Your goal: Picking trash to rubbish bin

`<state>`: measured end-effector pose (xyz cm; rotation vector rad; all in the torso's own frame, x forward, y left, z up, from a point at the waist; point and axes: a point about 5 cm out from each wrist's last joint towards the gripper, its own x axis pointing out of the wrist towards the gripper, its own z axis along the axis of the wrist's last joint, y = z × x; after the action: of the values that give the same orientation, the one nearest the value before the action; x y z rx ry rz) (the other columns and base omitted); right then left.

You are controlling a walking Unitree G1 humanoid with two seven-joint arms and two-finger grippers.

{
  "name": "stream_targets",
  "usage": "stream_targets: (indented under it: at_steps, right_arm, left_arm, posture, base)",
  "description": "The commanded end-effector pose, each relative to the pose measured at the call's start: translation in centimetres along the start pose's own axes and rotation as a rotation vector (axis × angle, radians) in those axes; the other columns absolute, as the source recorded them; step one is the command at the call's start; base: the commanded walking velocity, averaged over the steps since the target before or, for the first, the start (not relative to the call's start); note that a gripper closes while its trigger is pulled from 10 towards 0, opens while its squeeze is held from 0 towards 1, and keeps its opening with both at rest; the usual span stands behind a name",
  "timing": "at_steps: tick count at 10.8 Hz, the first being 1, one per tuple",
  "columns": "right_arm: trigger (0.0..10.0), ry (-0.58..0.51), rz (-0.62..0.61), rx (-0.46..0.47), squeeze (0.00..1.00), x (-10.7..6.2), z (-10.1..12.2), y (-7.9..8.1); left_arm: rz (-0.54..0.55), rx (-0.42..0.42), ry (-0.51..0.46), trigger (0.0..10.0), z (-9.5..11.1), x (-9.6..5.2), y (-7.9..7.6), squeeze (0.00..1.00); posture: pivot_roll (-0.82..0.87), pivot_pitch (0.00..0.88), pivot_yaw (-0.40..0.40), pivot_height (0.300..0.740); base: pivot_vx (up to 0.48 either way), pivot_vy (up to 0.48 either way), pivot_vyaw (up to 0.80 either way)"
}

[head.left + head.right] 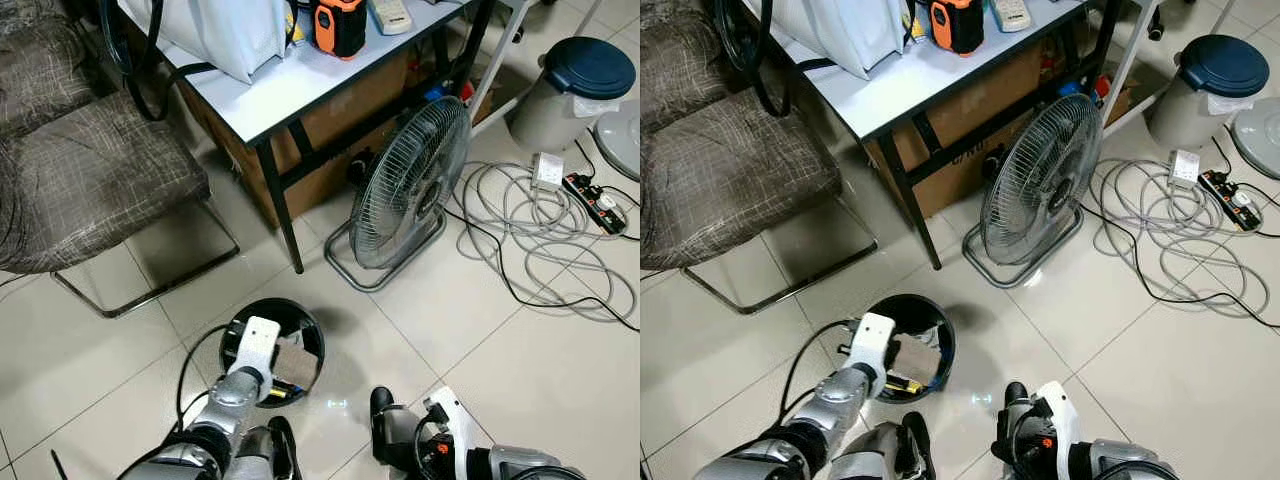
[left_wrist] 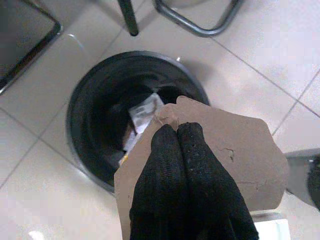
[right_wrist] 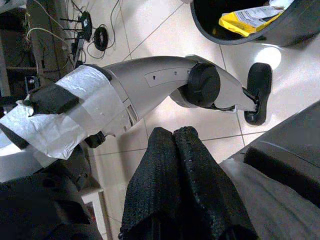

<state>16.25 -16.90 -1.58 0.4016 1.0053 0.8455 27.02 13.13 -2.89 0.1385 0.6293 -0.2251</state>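
The left gripper [image 2: 182,131] pinches a piece of cardboard [image 2: 235,150] over the bin [image 1: 300,316], so letting go should drop it inside.

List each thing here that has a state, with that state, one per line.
Left gripper: shut on the cardboard piece, over the black bin.
Right gripper: shut, empty, well above the floor.
Black bin: open-topped, trash inside.
Floor fan: upright.
Blue-lidded bin: lid closed.

bin [image 2: 85,100]: glossy black plastic | trash [image 2: 240,150]: matt brown cardboard | floor [image 1: 520,370]: glossy tile
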Motion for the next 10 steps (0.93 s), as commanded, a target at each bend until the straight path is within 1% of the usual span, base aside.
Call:
stream_targets:
  at_steps: [1, 3, 7, 8, 10]
  right_arm:
    - [10.0, 0.096, -0.003, 0.094, 0.0, 0.1, -3.2, 0.2]
    - [10.0, 0.095, -0.001, 0.093, 0.0, 0.1, -3.2, 0.2]
    - [10.0, 0.094, 0.001, 0.092, 0.0, 0.0, -3.2, 0.1]
    - [10.0, 0.093, 0.004, 0.091, 0.0, 0.0, -3.2, 0.1]
    - [10.0, 0.093, 0.005, 0.09, 0.0, 0.0, -3.2, 0.1]
  left_arm:
    - [0.02, -0.006, 0.058, 10.0, -1.6, -0.4, 0.3, 0.0]
    - [0.041, -0.008, 0.063, 10.0, -1.7, -0.5, 0.8, 0.0]
    - [0.067, -0.023, 0.068, 10.0, -2.0, -0.6, 1.4, 0.0]
    - [0.073, -0.05, 0.063, 10.0, -2.0, -0.7, 1.6, 1.0]
    - [0.076, -0.056, 0.061, 10.0, -1.9, -0.6, 1.5, 1.0]
  posture:
    - [-0.28, 0.339, 0.089, 0.74]
    - [-0.28, 0.339, 0.089, 0.74]
    - [-0.28, 0.342, 0.083, 0.74]
    - [-0.28, 0.342, 0.083, 0.74]
    - [-0.28, 0.343, 0.081, 0.74]
  base:
    - [0.0, 0.0, 0.0]
    - [0.0, 0.0, 0.0]
    - [0.0, 0.0, 0.0]
    - [0.0, 0.0, 0.0]
    - [0.0, 0.0, 0.0]
